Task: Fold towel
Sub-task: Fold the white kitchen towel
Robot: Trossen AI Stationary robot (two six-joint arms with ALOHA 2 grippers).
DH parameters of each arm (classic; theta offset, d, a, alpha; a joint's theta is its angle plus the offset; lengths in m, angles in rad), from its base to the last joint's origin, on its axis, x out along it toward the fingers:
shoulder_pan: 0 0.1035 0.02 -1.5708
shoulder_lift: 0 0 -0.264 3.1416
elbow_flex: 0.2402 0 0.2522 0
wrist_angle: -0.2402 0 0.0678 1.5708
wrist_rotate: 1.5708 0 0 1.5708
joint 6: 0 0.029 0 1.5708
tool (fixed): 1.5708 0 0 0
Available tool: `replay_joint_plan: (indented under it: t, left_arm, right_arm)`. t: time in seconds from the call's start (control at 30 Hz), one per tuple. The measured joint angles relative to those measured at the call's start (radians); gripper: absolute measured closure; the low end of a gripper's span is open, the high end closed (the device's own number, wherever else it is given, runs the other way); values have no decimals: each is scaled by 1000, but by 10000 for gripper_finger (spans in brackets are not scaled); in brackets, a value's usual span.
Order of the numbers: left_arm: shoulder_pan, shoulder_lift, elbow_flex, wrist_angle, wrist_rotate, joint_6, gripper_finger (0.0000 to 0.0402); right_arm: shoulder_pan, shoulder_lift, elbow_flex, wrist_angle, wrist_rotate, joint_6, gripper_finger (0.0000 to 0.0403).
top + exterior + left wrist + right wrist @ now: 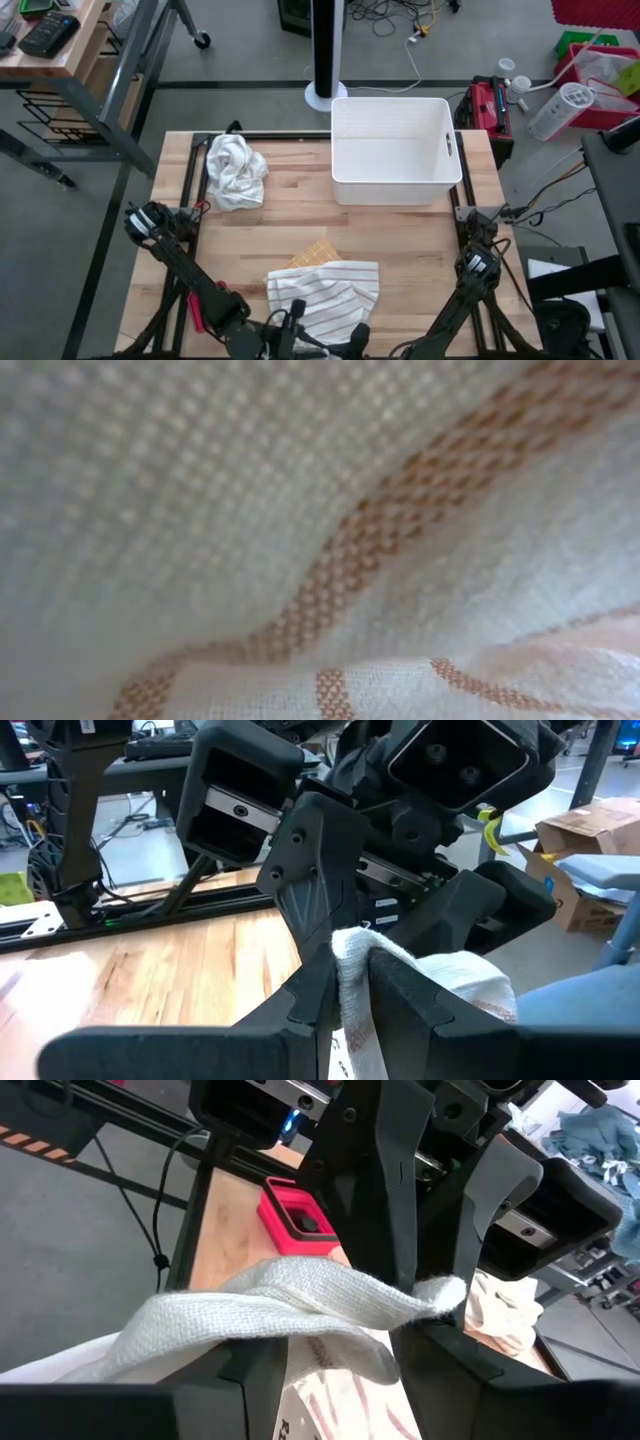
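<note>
A white towel with thin tan stripes (325,290) lies loosely folded on the table's near middle, and its weave fills the low view (320,540). Both grippers are at its near edge, close together and facing each other. My left gripper (297,312) (350,960) is shut on the towel. My right gripper (357,335) (422,1305) is part open under it. A tan waffle cloth corner (315,252) pokes out from under the towel's far edge. My left gripper pinches a bunched bit of the towel's near edge (352,945) between its two fingers; the cloth stands up in the gap. The rest of the towel lies on the table. A fold of the towel near its near edge (440,1292) lies loose across my right gripper's two parted fingers. From there the cloth drapes slack across the front of the gripper (250,1315).
A crumpled white cloth (235,172) lies at the far left of the table. A white plastic bin (395,150) stands at the far right. Bare wood lies between them and the towel. A red tool (295,1215) lies by the near left edge.
</note>
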Motion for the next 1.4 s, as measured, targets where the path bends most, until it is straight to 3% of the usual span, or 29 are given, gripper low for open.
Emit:
replay_joint_plan:
  t: [0.23,0.57,0.77,1.07,1.4]
  left_arm:
    - [-4,-2,0,-12,-55,0,349]
    - [-16,-6,-2,-68,-56,-1,349]
    - [-24,-2,-7,-171,-30,-55,349]
    - [-23,-5,-5,-152,-46,-47,348]
    - [-33,-16,-3,-33,-53,66,357]
  right_arm:
    - [7,0,0,-1,23,16,240]
    - [14,-1,0,-21,17,69,243]
    - [13,-13,4,-20,64,80,240]
    - [18,-9,4,-25,46,80,234]
    - [20,-4,2,-30,15,89,233]
